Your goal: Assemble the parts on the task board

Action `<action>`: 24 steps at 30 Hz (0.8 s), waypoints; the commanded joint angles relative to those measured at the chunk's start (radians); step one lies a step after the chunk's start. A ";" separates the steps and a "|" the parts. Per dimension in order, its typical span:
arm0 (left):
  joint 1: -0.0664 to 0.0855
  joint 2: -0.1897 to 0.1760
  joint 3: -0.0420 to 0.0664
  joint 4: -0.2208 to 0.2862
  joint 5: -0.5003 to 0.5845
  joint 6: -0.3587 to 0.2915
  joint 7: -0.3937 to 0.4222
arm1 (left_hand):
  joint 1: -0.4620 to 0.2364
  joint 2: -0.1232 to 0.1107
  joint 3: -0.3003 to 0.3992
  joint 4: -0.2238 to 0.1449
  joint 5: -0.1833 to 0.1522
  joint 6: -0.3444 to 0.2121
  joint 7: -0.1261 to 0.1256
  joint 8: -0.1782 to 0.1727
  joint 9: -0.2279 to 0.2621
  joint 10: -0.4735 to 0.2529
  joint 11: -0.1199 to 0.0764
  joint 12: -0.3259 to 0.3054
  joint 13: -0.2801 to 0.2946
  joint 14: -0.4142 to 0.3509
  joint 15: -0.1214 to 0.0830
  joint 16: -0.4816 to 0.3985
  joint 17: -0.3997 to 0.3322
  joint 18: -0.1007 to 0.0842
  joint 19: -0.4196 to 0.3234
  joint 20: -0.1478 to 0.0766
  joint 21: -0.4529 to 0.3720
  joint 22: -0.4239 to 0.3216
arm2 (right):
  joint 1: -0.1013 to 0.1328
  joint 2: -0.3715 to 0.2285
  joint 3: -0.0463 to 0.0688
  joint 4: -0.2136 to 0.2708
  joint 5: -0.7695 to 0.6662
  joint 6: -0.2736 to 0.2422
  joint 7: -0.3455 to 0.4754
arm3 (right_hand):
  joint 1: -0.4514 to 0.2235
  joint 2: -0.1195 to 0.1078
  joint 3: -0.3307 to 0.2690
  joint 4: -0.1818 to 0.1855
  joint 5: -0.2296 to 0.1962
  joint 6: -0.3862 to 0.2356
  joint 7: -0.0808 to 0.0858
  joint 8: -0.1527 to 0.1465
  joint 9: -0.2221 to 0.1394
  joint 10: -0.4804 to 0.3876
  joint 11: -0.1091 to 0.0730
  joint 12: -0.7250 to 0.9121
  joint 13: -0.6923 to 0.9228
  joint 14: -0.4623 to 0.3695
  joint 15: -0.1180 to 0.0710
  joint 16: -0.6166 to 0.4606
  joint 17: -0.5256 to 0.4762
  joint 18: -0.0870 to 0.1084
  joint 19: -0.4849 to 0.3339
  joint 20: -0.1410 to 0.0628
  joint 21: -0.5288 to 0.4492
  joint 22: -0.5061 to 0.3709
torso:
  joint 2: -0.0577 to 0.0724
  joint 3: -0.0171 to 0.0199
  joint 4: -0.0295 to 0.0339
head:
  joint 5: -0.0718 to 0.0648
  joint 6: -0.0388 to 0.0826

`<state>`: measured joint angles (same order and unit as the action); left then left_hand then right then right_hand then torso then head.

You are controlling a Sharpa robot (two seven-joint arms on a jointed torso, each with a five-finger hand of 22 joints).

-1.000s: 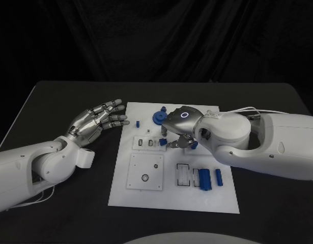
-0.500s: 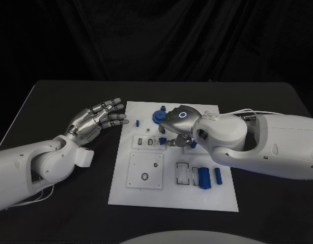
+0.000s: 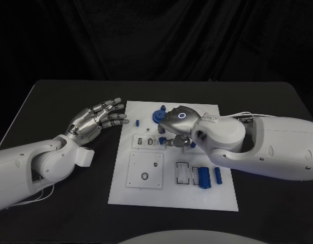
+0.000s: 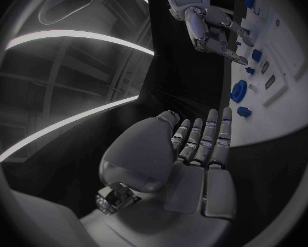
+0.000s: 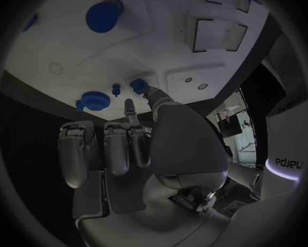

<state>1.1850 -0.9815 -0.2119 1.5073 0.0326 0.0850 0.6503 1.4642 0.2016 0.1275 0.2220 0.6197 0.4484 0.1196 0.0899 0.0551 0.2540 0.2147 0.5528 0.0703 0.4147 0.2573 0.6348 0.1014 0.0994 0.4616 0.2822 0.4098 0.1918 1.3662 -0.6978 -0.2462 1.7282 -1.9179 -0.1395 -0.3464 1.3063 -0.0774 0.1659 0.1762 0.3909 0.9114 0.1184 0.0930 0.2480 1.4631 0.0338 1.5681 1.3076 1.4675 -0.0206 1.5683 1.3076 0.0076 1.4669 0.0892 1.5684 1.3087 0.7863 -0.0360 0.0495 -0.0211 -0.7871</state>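
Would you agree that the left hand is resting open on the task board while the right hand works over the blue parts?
Not quite: the left hand is open, but the head view shows it beside the task board, over the black table. The right hand does work over the blue parts.

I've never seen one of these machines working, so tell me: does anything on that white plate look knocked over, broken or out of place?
Nothing stands out. The task board lies flat and square on the black table, and the blue parts near its front edge lie side by side. The right robot hand works over the board's middle with curled fingers; the left robot hand is open beside the board.
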 commanded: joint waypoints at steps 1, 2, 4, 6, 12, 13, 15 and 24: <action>-0.002 0.001 0.001 0.001 0.000 0.015 0.006 | -0.004 -0.003 0.007 -0.001 0.003 0.000 0.002 -0.001 0.000 0.000 0.006 0.003 -0.001 -0.006 0.003 0.005 -0.001 -0.006 -0.008 0.000 0.006 0.002 | -0.006 0.002 0.000 -0.003 -0.013 -0.030 0.011 | -0.007 0.002 0.003 -0.005 -0.001 0.011 -0.001 0.005 0.003 0.108 -0.006 0.003 0.263 0.103 -0.009 0.003 0.263 -0.008 0.104 -0.008 0.002 0.262 | 0.000 0.0006 0.0008 | -0.001 -0.002; -0.002 0.001 0.001 0.001 0.000 0.015 0.006 | -0.004 -0.003 0.007 -0.001 0.003 0.000 0.002 -0.001 0.000 0.000 0.006 0.003 -0.001 -0.006 0.003 0.005 -0.001 -0.006 -0.008 0.000 0.006 0.002 | -0.007 0.002 0.000 -0.003 -0.013 -0.030 0.012 | -0.008 0.001 0.003 -0.005 -0.004 0.012 -0.001 0.005 0.003 0.108 -0.006 0.003 0.263 0.103 -0.009 0.003 0.263 -0.008 0.104 -0.008 0.002 0.262 | 0.001 0.0007 0.0010 | -0.001 -0.002; -0.002 0.001 0.001 0.001 0.000 0.015 0.006 | -0.004 -0.003 0.007 -0.001 0.003 0.000 0.002 -0.001 0.000 0.000 0.006 0.003 -0.001 -0.006 0.003 0.005 -0.001 -0.006 -0.008 0.000 0.006 0.002 | -0.008 0.002 0.000 -0.004 -0.013 -0.029 0.013 | -0.010 0.001 0.003 -0.005 -0.006 0.013 -0.001 0.005 0.003 0.108 -0.005 0.003 0.263 0.103 -0.008 0.003 0.263 -0.008 0.104 -0.008 0.002 0.262 | 0.001 0.0005 0.0014 | -0.002 -0.002; -0.002 0.001 0.001 0.000 0.000 0.015 0.006 | -0.004 -0.003 0.007 -0.001 0.003 0.000 0.002 -0.001 0.000 0.000 0.006 0.003 -0.001 -0.006 0.003 0.005 -0.001 -0.006 -0.008 0.000 0.006 0.002 | -0.010 0.003 0.000 -0.006 -0.013 -0.028 0.014 | -0.011 0.000 0.003 -0.005 -0.010 0.014 -0.001 0.005 0.004 0.108 -0.005 0.003 0.263 0.103 -0.008 0.003 0.263 -0.008 0.104 -0.008 0.002 0.262 | 0.000 0.0004 0.0012 | -0.003 -0.003; -0.003 0.002 0.001 -0.001 0.000 0.016 0.005 | -0.004 -0.003 0.007 -0.001 0.003 0.000 0.002 -0.001 0.000 0.000 0.006 0.003 -0.001 -0.006 0.003 0.005 -0.001 -0.006 -0.008 0.000 0.006 0.002 | -0.017 0.011 0.000 -0.025 -0.013 -0.031 0.020 | -0.013 -0.001 0.004 -0.007 -0.019 0.016 -0.001 0.004 0.005 0.108 -0.005 0.003 0.263 0.103 -0.008 0.003 0.263 -0.008 0.104 -0.008 0.002 0.262 | 0.000 -0.0001 0.0008 | -0.003 -0.004; -0.004 0.002 0.001 -0.001 0.000 0.016 0.004 | -0.004 -0.003 0.007 -0.001 0.003 0.000 0.002 -0.001 0.000 0.000 0.006 0.003 -0.001 -0.006 0.003 0.005 -0.001 -0.006 -0.008 0.000 0.006 0.002 | -0.018 0.012 0.000 -0.028 -0.013 -0.032 0.020 | -0.010 0.000 0.006 -0.009 -0.019 0.017 -0.001 0.004 0.005 0.108 -0.005 0.003 0.263 0.103 -0.008 0.003 0.263 -0.008 0.104 -0.008 0.002 0.262 | 0.000 -0.0001 0.0008 | -0.003 -0.004; -0.004 0.001 0.001 -0.001 0.000 0.016 0.004 | -0.004 -0.003 0.007 -0.001 0.003 0.000 0.002 -0.001 0.000 0.000 0.006 0.003 -0.001 -0.006 0.003 0.005 -0.001 -0.006 -0.008 0.000 0.006 0.002 | -0.022 0.014 0.000 -0.033 -0.013 -0.033 0.023 | -0.008 0.000 0.008 -0.012 -0.019 0.020 -0.001 0.005 0.006 0.108 -0.005 0.003 0.263 0.103 -0.008 0.003 0.263 -0.008 0.104 -0.008 0.002 0.262 | 0.000 0.0000 0.0006 | -0.003 -0.005; -0.006 -0.001 0.001 0.000 0.000 0.017 0.003 | -0.005 -0.004 0.010 -0.001 0.003 -0.001 0.003 -0.001 0.000 0.000 0.007 0.004 -0.001 -0.007 0.003 0.006 -0.001 -0.006 -0.009 0.000 0.006 0.002 | -0.036 0.021 0.000 -0.049 -0.013 -0.040 0.035 | -0.003 0.001 0.016 -0.024 -0.020 0.046 -0.007 0.016 0.016 0.108 -0.008 0.003 0.263 0.103 -0.010 0.003 0.263 -0.008 0.104 -0.009 0.002 0.262 | 0.000 0.0002 -0.0007 | -0.001 -0.010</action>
<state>1.1802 -0.9827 -0.2119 1.5053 0.0325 0.0883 0.6463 1.4642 0.2016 0.1303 0.2192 0.6197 0.4484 0.1196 0.0899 0.0551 0.2540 0.2147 0.5527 0.0703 0.4147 0.2573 0.6348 0.1016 0.0994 0.4616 0.2822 0.4098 0.1929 1.3341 -0.6777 -0.2461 1.6805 -1.9207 -0.1610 -0.3233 1.3024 -0.0814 0.1806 0.1580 0.3749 0.9512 0.1108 0.1057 0.2639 1.4668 0.0301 1.5681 1.3074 1.4640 -0.0241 1.5683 1.3075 0.0077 1.4669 0.0892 1.5684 1.3086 0.7865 -0.0359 0.0491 -0.0210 -0.7959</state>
